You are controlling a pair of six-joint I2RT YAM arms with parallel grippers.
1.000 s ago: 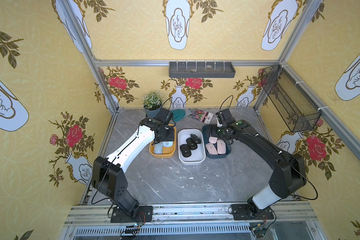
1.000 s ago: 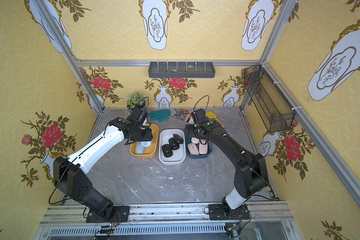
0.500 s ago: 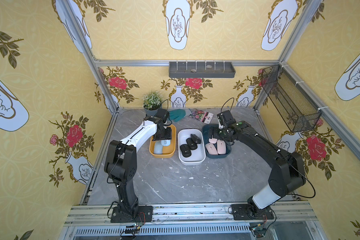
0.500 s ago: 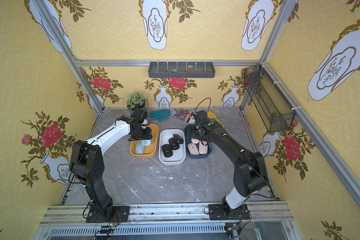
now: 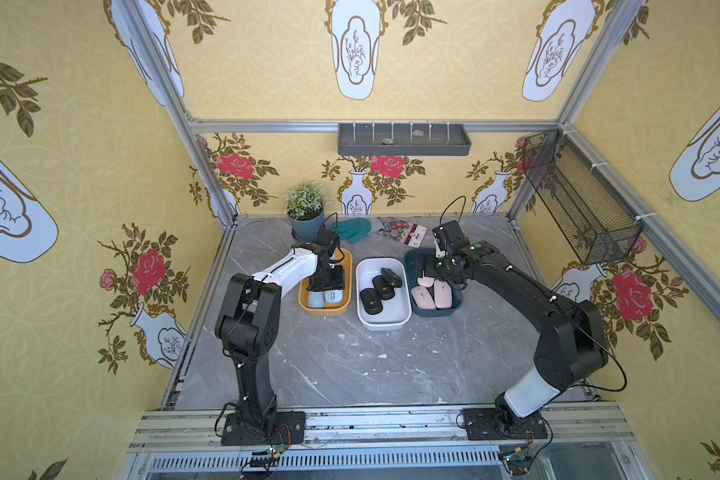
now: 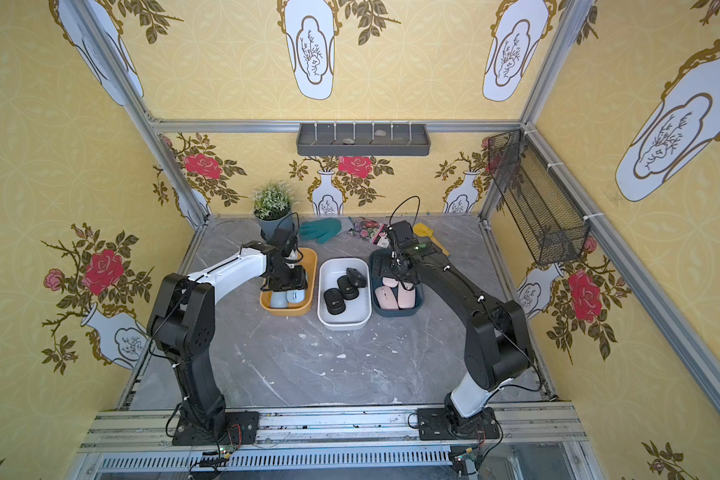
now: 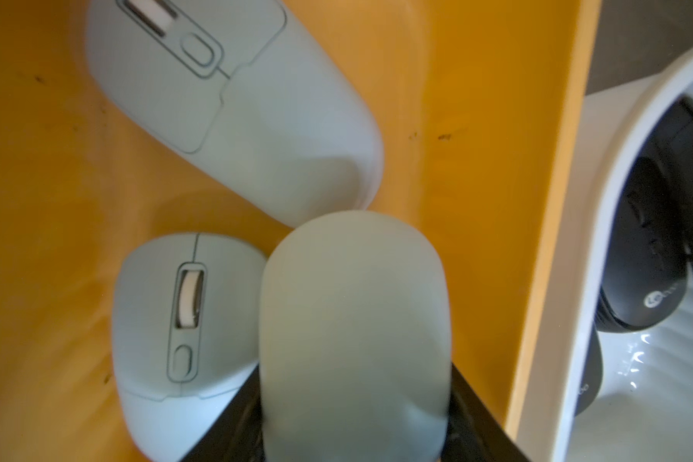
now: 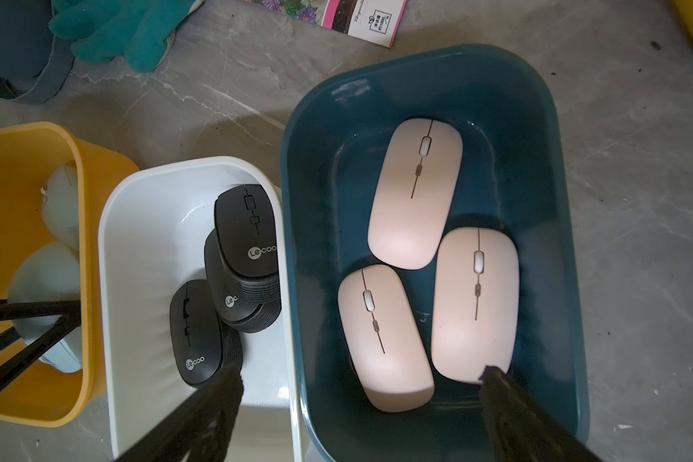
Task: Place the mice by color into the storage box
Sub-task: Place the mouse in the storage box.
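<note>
Light blue mouse [image 7: 353,332] between left jaws

You're in a robot lab booth dressed as a home: an aluminium frame [image 5: 267,125] holds floral wallpaper [image 5: 267,62], arms [image 5: 246,316] bolt to the near rail [image 5: 383,419], and a plant [image 5: 305,203] stands far left on the marble tabletop [image 5: 371,365].

Your grey table [image 5: 350,365] carries yellow bin [image 5: 325,311], white bin [image 5: 385,324], blue bin [image 5: 437,312] left to right; pot [image 5: 306,228], glove [image 5: 352,228], packet [image 5: 406,230] beyond
</note>
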